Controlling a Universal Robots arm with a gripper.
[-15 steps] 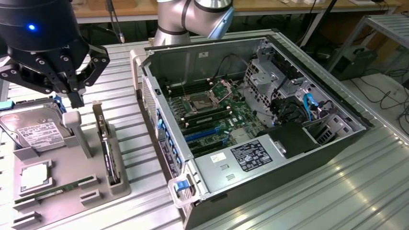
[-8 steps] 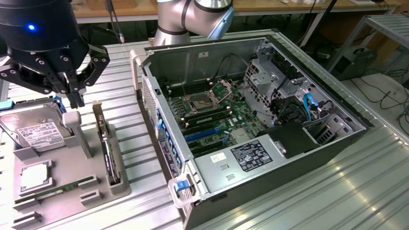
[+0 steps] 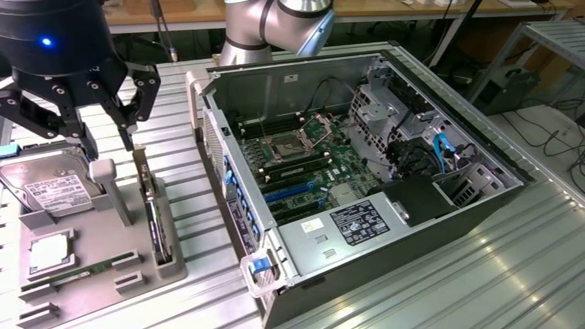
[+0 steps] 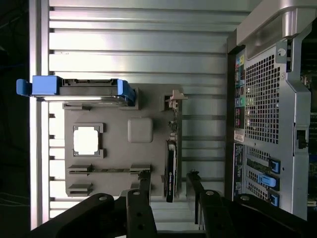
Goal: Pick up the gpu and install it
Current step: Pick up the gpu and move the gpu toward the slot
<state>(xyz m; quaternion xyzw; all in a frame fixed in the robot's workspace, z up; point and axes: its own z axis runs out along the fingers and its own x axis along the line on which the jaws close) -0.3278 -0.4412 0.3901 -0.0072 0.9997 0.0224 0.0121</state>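
Slatted worktop carries the open case. In the exterior view, a grey tray sits at 9 o'clock of it. End effector hangs over the tray's 12 o'clock end, fingers spread, gripping nothing. Gpu stands on edge in the tray's 3 o'clock slot, between the fingers, clear of both.
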